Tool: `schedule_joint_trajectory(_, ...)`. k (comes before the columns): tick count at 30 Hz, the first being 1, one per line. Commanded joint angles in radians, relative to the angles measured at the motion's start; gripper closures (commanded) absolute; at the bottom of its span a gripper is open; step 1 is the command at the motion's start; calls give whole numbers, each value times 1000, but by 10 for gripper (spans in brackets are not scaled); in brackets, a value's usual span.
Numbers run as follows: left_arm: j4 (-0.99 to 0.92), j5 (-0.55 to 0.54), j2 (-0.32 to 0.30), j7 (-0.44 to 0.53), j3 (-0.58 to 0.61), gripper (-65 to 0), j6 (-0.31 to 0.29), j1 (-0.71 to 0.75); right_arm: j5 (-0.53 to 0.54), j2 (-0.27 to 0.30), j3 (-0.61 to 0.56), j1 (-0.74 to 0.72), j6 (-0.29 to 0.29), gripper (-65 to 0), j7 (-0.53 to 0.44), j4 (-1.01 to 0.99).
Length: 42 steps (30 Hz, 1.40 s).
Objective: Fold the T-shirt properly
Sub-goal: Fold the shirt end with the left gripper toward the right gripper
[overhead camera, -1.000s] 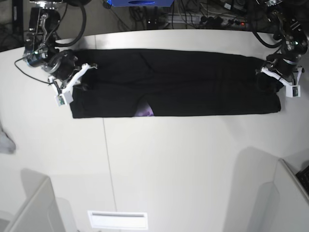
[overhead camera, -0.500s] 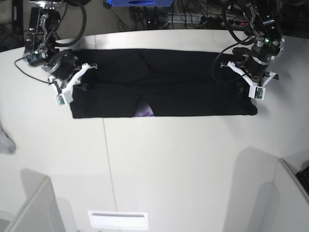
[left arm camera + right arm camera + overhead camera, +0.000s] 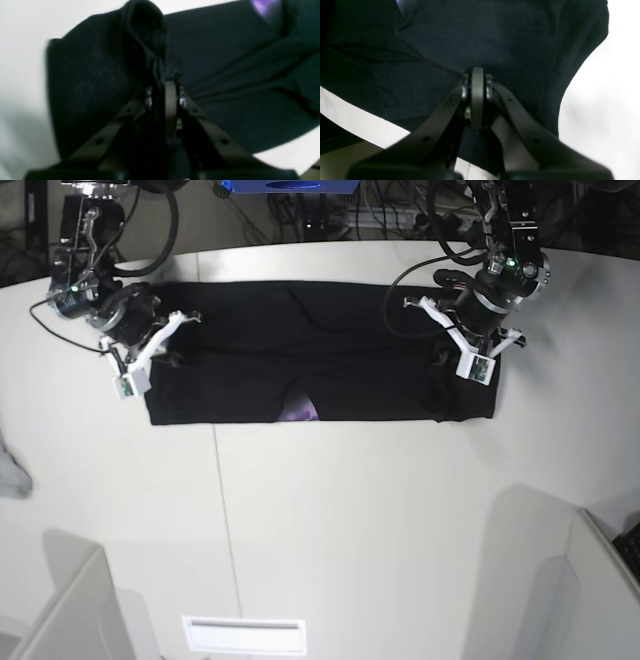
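Left gripper (image 3: pixel 163 86) is clamped on a bunched fold of the T-shirt (image 3: pixel 320 360), black cloth pinched between the closed jaws and rising in a hump above them in the left wrist view. Right gripper (image 3: pixel 477 75) is also pinched tight, jaws together with black fabric right at the tips; grip on the cloth looks likely but the contact is hard to make out. T-shirt lies as a long dark band across the far half of the white table (image 3: pixel 350 520), plain side up, a small purple patch (image 3: pixel 300 412) showing at its near edge around the middle. In the base view the left gripper sits over the shirt's right end, with that end lifted off the table. Right gripper sits over the opposite end. Grey cloth scrap (image 3: pixel 10 475) lies at the table's left edge, well apart from the shirt.
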<state>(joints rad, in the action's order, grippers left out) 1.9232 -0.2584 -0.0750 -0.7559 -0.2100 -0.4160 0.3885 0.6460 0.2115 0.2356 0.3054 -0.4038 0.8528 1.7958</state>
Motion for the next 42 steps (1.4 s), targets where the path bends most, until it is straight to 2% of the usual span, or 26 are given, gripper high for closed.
schedule_joint_trajectory(1, 20, -9, -4, 19, 7, 0, 24, 0, 13, 9, 6, -7, -1, 0, -20, 14)
schedule_joint_trajectory(4, 20, -15, -6, 19, 60, 0, 85, -4, 13, 9, 6, -7, -1, 0, -20, 12)
schedule_joint_trajectory(11, 20, -17, -4, 20, 183, 0, 142, -9, 13, 9, 6, -8, -1, 0, -20, 12)
schedule_joint_trajectory(16, 15, -17, -4, 23, 229, 0, 194, -26, 13, 9, 6, -8, -1, 0, -20, 12)
schedule_joint_trajectory(34, 12, -19, -3, 19, 235, 0, 200, -38, 13, 9, 6, -10, -1, 0, -20, 12)
schedule_joint_trajectory(37, 12, -19, -3, 17, 235, 0, 200, -38, 13, -13, 6, -10, -1, 0, -20, 12)
schedule_joint_trajectory(42, 12, -19, -3, 17, 235, 0, 200, -38, 11, -17, 6, -10, -1, 0, -20, 12)
